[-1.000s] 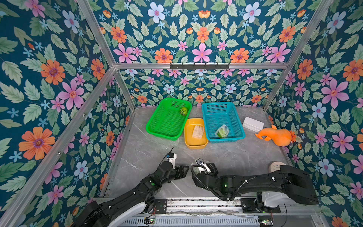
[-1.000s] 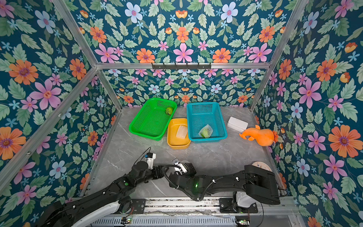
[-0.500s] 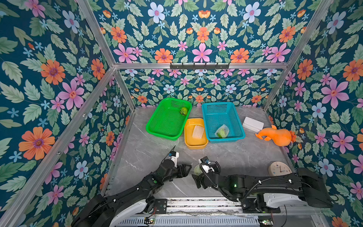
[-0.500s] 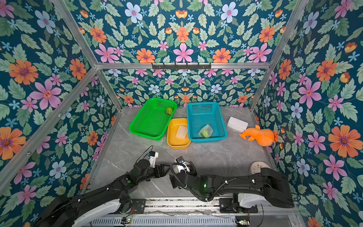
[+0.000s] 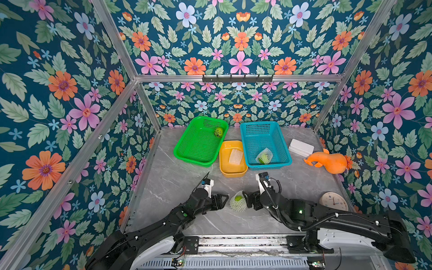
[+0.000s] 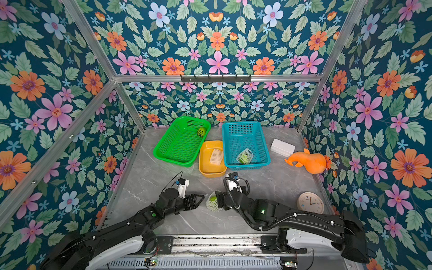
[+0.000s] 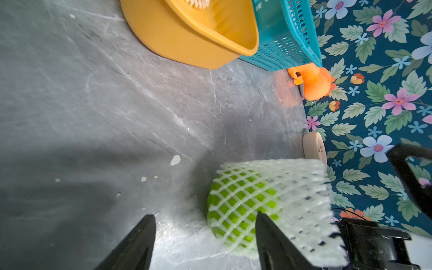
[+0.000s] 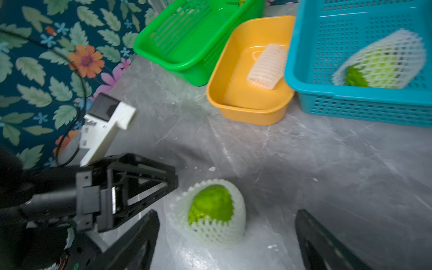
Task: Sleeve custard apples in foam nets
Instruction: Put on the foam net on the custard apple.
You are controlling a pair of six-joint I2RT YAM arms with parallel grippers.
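The left gripper (image 5: 223, 200) and right gripper (image 5: 246, 199) have moved apart, jaws open and empty. Between them a yellow-green custard apple (image 5: 238, 198) sits in its white foam mesh net (image 5: 237, 207) on the grey table (image 5: 182, 177). This sleeving does not look finished yet.

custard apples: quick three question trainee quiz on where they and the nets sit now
1. True or false: a netted custard apple lies in the blue basket.
2. Which container holds the empty foam net?
3. Between the left gripper and right gripper, the second netted custard apple is: A clamped by the left, B clamped by the right, C resting unclamped on the table.
Key: 1 true; 2 the yellow tub; 3 C.
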